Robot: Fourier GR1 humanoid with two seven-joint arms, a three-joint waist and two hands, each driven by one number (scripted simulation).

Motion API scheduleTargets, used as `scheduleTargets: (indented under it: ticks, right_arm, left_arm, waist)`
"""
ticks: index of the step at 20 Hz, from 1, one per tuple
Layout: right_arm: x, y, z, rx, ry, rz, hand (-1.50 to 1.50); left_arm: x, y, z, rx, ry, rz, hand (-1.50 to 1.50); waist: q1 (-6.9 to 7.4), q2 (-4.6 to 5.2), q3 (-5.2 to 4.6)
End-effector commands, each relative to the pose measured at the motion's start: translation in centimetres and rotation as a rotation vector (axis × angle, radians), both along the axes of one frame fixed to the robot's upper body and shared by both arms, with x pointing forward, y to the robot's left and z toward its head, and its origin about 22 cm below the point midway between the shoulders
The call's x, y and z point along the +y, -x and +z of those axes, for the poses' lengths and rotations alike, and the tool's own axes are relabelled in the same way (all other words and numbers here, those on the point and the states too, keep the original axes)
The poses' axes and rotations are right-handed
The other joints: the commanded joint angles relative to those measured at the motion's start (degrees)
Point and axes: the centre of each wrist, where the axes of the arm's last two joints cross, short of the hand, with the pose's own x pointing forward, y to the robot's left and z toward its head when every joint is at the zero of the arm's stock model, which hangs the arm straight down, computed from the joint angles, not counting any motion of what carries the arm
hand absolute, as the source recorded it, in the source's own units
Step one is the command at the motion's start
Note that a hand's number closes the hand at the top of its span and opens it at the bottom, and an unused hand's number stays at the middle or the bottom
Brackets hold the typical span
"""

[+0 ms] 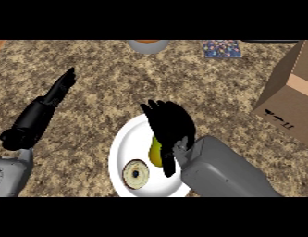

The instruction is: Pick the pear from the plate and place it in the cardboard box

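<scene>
pear: yellow-green, partly covered by the right hand, sitting mid-plate | plate: white, round, down at 6 o'clock | cardboard box: brown, tilted, over at 3 o'clock, well apart from plate

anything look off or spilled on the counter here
Nothing stands out. The pear lies on the white plate beside a round sliced item, with the right hand over it. The cardboard box sits at the right; the left hand rests open.
</scene>
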Motion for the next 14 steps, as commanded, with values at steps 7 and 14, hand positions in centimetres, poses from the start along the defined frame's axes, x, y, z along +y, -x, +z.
scheduleTargets:
  ticks: [7,14]
  right_arm:
    - [1.2,0.4,-2.7,0.053,0.002,-0.001,-1.5]
    - [0.0,-1.6,-3.9,0.034,0.062,-0.054,-1.5]
  left_arm:
    - [-1.2,0.7,-0.3,-0.002,-0.006,-0.001,0.0]
    - [2.5,-1.0,0.0,-0.017,0.013,0.003,0.0]
  waist:
    - [0.01,-0.03,0.01]
    - [-0.06,0.08,-0.01]
